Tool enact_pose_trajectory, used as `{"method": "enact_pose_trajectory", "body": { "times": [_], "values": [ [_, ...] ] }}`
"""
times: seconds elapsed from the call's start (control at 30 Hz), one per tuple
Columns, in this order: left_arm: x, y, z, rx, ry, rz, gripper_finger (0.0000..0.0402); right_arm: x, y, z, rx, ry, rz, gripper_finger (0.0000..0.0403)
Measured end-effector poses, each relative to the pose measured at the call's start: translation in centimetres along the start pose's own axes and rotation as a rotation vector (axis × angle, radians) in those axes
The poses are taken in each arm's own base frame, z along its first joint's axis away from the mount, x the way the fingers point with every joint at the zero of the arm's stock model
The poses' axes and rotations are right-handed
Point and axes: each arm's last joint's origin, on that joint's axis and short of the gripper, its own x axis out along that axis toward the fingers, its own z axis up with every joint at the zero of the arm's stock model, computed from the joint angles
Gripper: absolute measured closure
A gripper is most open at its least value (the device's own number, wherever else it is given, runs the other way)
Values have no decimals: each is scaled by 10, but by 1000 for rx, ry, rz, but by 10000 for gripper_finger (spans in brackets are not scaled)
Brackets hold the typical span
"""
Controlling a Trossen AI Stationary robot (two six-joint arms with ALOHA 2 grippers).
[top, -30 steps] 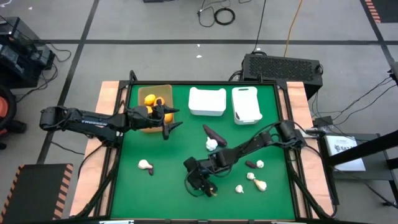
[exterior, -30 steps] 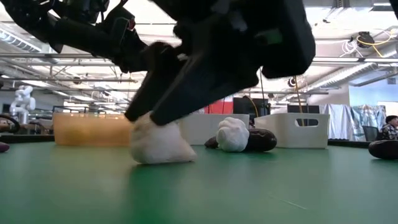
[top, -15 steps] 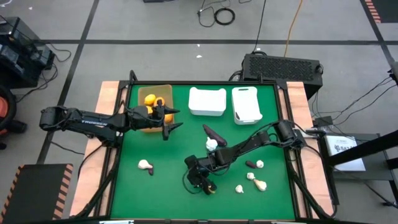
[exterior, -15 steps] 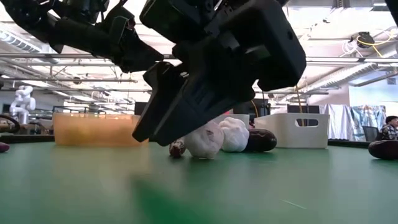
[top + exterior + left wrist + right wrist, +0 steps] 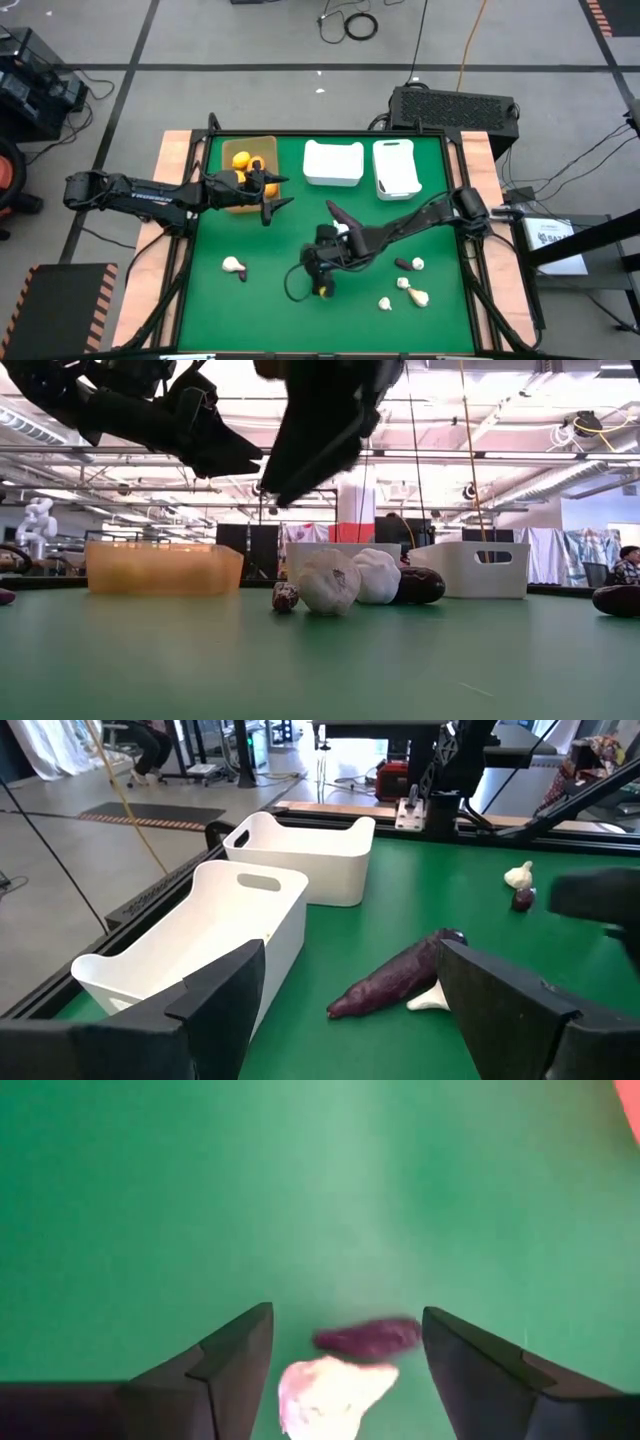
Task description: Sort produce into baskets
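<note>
A: Where's the produce on the green-topped desk?

B: From above, the shallow tan-brown rectangular tray sits at eleven o'clock with round orange-yellow toy fruits in it. The two white rounded-corner plastic bins stand side by side at twelve to one o'clock. A dark purple elongated eggplant piece lies near the centre, touching a white garlic-like bulb. Another white bulb with a small dark piece beside it lies at eight o'clock, and four more white bulbs, plus a dark piece, sit at four to five o'clock.

A: And the left arm?

B: The left gripper hovers at the tray's near right corner, fingers spread wide, nothing between them.

A: The right one?

B: The right gripper hangs above the desk just toward six o'clock of centre. Its fingers stand apart and empty; below them lie a pale garlic bulb and a small dark purple piece, touching each other.
</note>
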Motion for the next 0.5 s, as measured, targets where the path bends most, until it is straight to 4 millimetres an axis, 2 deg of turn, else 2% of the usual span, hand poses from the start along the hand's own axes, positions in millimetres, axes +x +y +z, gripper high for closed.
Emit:
{"method": "enact_pose_trajectory", "body": {
  "times": [0.13,0.5],
  "values": [
    [0,0,0,0,-1,0,100,1,-1,-4,161,37,-19,147],
    [0,0,0,-19,-2,0,100,3,-5,-8,230,93,4,50]
  ]
}}
